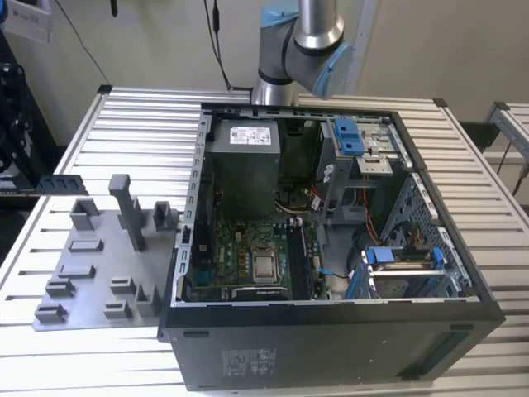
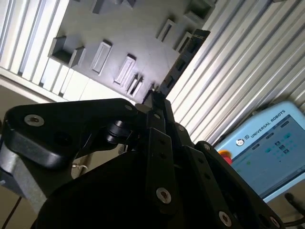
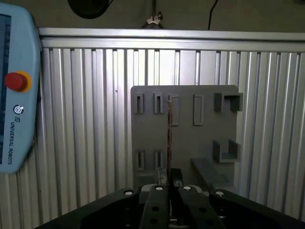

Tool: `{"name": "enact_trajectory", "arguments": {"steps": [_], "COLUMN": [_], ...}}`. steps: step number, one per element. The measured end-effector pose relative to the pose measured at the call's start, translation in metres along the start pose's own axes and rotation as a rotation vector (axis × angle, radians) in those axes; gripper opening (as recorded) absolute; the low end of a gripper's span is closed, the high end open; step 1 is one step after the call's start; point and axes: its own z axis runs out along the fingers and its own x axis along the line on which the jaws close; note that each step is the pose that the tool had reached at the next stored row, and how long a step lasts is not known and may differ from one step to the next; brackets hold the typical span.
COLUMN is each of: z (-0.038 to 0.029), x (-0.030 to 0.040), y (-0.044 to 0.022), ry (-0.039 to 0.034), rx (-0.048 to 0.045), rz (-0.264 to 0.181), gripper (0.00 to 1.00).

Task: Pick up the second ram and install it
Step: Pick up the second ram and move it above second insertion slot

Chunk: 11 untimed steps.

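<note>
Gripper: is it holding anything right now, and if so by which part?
Yes. The gripper pinches the second ram at one end; the rest of the stick juts out free.

The second ram (image 1: 62, 183) — a long, narrow dark stick with a row of small chips (image 2: 183, 59) — lies level in the air, one end clamped in the gripper (image 2: 155, 99), its free end reaching toward the grey holder plate (image 1: 95, 273).

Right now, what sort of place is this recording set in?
Likely a robotics lab bench for computer assembly: an open computer case on a ribbed metal table, a teach pendant, the pincer gripping the second ram.
</note>
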Motion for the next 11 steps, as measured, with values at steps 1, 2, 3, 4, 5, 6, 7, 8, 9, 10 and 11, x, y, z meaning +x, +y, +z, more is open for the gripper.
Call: {"name": "enact_trajectory", "arguments": {"steps": [1, 2, 3, 4, 5, 6, 7, 8, 9, 10, 11], "z": [0.0000, -0.0001, -0.0002, 0.0000, 0.0002, 0.0003, 0.0004, 0.0004, 0.0000, -0.0015, -0.0039], "x": [0.0000, 0.0000, 0.0000, 0.0000, 0.0000, 0.0000, 0.0000, 0.0000, 0.0000, -0.0001, -0.0003], "y": [0.0000, -0.0005, -0.0013, -0.0025, -0.0042, -0.0062, -0.0081, -0.0094, -0.0099, -0.0101, -0.0102], "ry": [0.0000, 0.0001, 0.0002, 0.0001, 0.0000, 0.0000, 0.0000, 0.0000, 0.0000, 0.0002, 0.0003], "rx": [0.0000, -0.0002, -0.0005, -0.0002, 0.0000, -0.0002, -0.0004, -0.0013, -0.0028, -0.0042, -0.0045], "rz": [0.000, 0.000, 0.000, 0.000, 0.000, 0.000, 0.000, 0.000, 0.000, 0.000, 0.000], "gripper": [0.14, 0.14, 0.14, 0.14, 0.14, 0.14, 0.14, 0.14, 0.14, 0.14, 0.14]}}
